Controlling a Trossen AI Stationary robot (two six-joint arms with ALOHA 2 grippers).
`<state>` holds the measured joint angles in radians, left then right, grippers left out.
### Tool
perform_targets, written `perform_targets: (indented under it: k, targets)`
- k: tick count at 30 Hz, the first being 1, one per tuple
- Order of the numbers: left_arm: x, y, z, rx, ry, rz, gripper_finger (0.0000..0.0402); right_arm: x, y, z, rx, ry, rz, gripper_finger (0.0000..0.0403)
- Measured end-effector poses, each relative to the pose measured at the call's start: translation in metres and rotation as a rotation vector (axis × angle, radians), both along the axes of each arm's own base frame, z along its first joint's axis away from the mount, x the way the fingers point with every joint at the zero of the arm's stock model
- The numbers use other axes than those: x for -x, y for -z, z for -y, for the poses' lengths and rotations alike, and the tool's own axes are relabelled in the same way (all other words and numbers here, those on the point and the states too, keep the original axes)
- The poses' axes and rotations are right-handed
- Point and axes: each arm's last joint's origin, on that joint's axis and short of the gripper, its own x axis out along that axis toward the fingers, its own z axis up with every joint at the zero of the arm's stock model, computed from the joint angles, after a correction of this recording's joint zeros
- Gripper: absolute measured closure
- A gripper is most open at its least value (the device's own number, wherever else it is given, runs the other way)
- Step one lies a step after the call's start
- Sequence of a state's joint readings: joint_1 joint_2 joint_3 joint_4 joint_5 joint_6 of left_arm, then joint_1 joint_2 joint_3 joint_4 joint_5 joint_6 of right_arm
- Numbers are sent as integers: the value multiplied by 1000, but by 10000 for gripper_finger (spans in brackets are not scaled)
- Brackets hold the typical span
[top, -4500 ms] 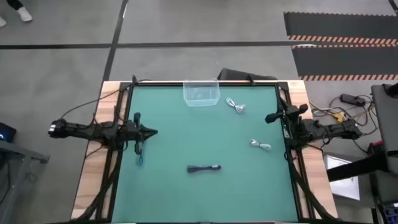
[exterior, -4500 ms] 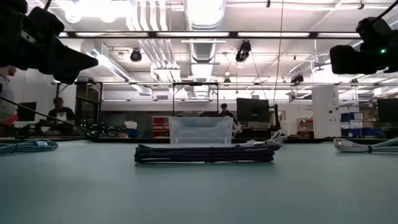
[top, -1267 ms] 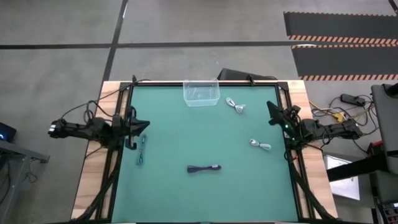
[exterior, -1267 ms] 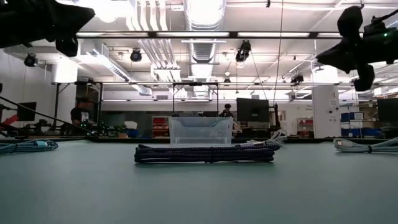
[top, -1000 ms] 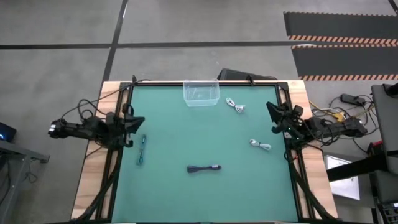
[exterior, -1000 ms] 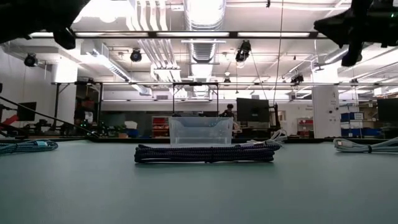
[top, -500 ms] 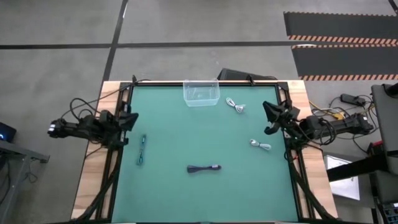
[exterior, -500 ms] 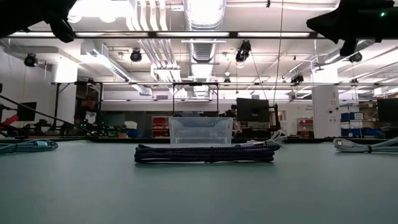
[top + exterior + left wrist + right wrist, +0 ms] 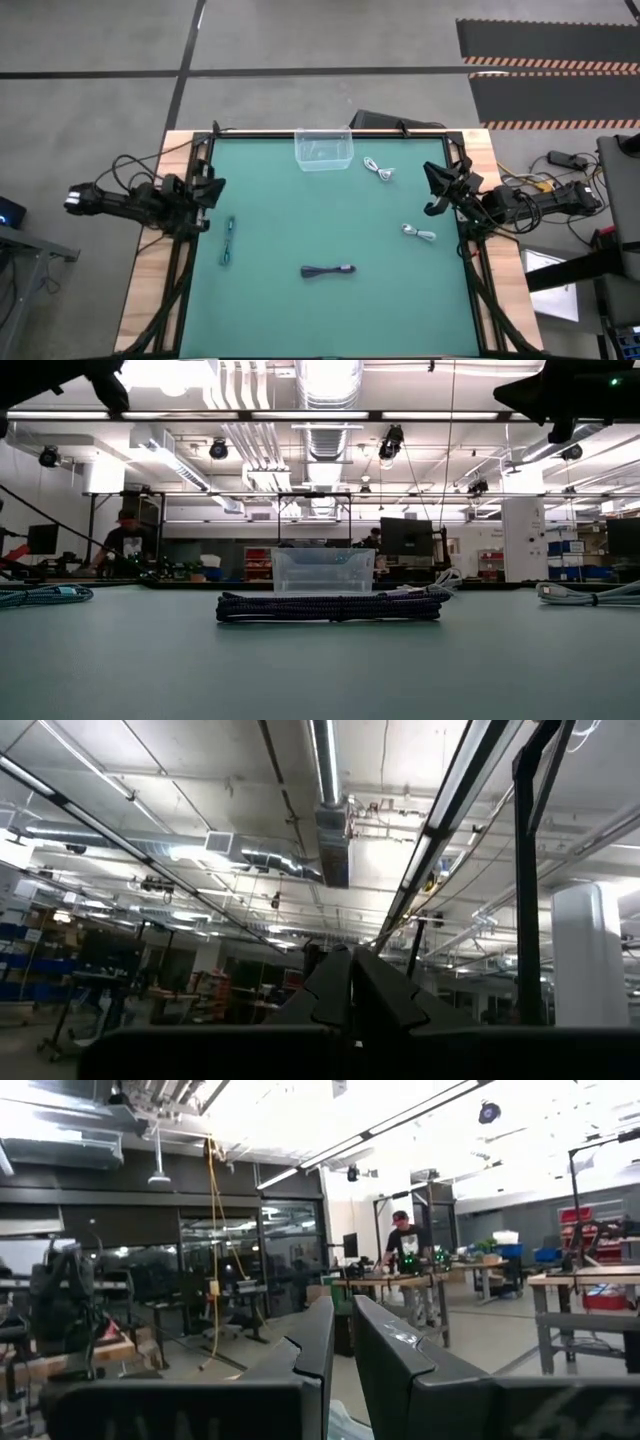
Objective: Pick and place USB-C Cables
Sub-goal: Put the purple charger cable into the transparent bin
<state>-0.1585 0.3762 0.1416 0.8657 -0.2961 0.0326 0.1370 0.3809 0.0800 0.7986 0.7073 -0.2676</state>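
Four cable bundles lie flat on the green mat. The teal cable (image 9: 228,241) is near the left, the black cable (image 9: 328,271) in the middle toward the near edge, one white cable (image 9: 378,169) at the far right and one white cable (image 9: 420,233) at the right. My left gripper (image 9: 207,190) hangs shut and empty over the table's left edge, beyond the teal cable and tipped up at the ceiling (image 9: 350,988). My right gripper (image 9: 432,190) hangs slightly open and empty over the right edge, between the two white cables (image 9: 342,1342).
A clear plastic bin (image 9: 323,149) stands at the middle of the far edge and also shows behind the black cable in the low view (image 9: 323,570). Black frame rails (image 9: 190,280) run along the table's sides. A person (image 9: 125,540) stands in the room beyond.
My left gripper has drawn back a little toward the table's left edge. My right gripper is in about the same place over the right edge. The cables have not moved.
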Motion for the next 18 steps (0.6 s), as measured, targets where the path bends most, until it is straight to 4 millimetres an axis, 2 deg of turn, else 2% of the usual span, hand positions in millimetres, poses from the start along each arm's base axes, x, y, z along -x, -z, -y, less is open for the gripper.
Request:
perform_targets:
  k: [9, 18]
  targets:
    - [-27, -14, 1, 79, -104, -115, 402, 0, -4, 0, 97, 48, -62, 371]
    - [-71, -12, 6, 165, -108, -335, 402, 0, -4, 0, 134, 67, -89, 371]
